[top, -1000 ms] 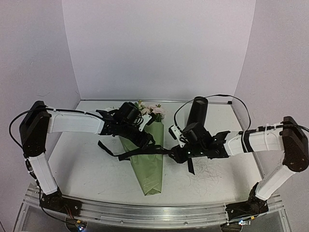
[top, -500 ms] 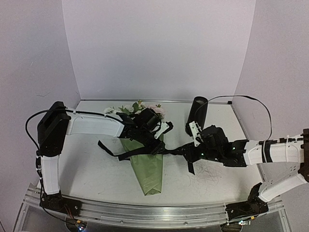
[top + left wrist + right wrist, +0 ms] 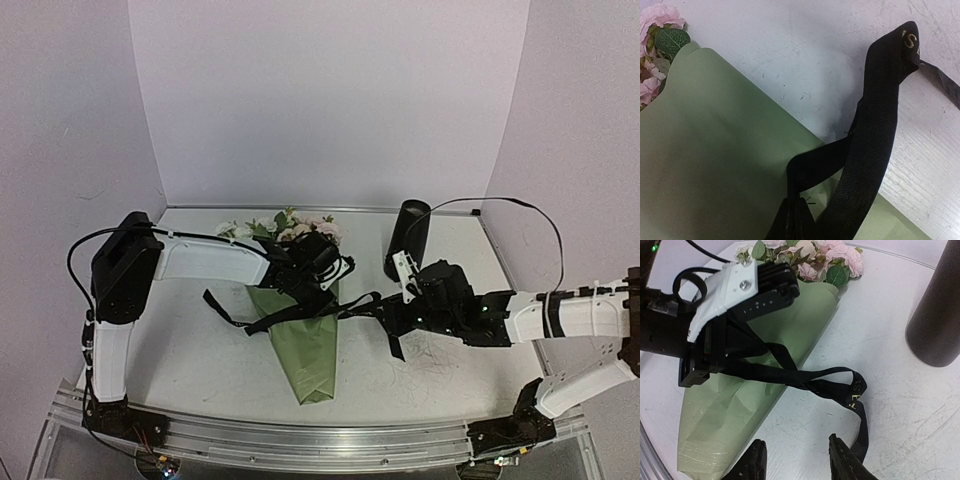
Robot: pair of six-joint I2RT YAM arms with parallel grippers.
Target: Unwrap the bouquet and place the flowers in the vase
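The bouquet [image 3: 306, 345] lies long-ways, tip nearest the robot. Left hand [image 3: 318, 282] pinches its black ribbon [image 3: 827, 385]; open right hand [image 3: 800, 462] is beside the loose end.

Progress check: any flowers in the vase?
No: nothing sticks out of the vase, and the flowers lie in the green paper cone.

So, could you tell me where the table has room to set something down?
Bare table near left of the bouquet, and near right, beside the right arm. Crowded mid-table: ribbon, left end effector, right end effector, vase behind.
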